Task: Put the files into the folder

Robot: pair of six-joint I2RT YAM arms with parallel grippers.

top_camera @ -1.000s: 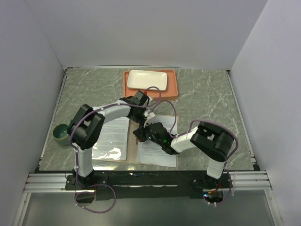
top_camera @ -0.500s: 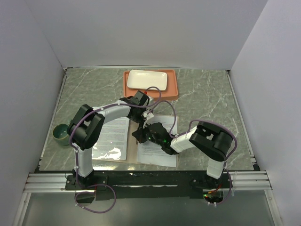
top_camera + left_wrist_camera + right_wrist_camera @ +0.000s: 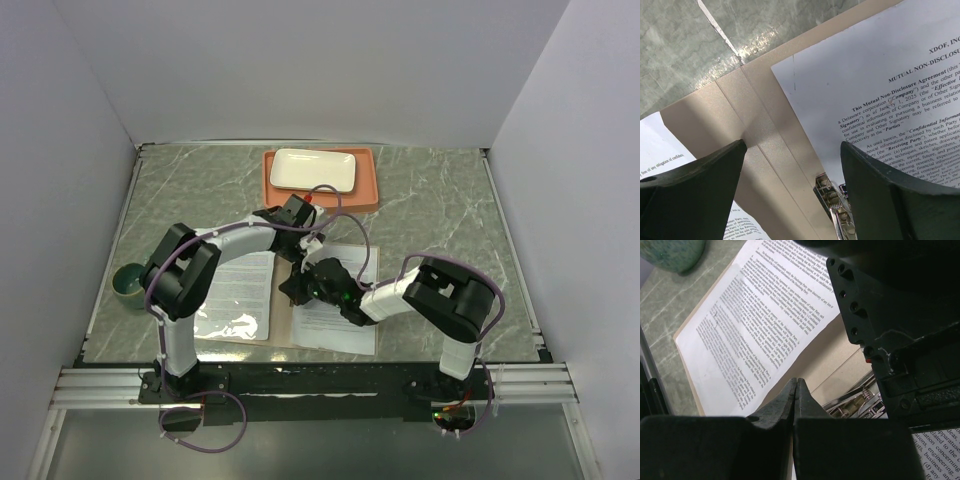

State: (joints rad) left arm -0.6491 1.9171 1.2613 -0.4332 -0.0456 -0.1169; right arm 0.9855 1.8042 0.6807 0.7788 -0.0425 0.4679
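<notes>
Top view: the folder (image 3: 283, 328) lies open near the front edge of the surface (image 3: 440, 220), and the files (image 3: 243, 283) lie on it, one sheet on each half. Both arms reach in over the folder's middle, and they hide the tips, so the grip is unreadable here. Beyond the folder is a tray (image 3: 370, 195) holding a plate (image 3: 313, 169). Left of the folder is a cup (image 3: 128, 283).

Left wrist view: the left fingers (image 3: 735, 155) are spread wide with nothing between them. They straddle the folder's bare spine fold, with the right sheet's top corner and a metal clip (image 3: 832, 200) visible.

Right wrist view: the right fingers (image 3: 795, 390) are pressed fully together and empty. They are low over the folder just beside the clip, and the left sheet stretches away toward the cup. Cannot tell if they touch the folder.
</notes>
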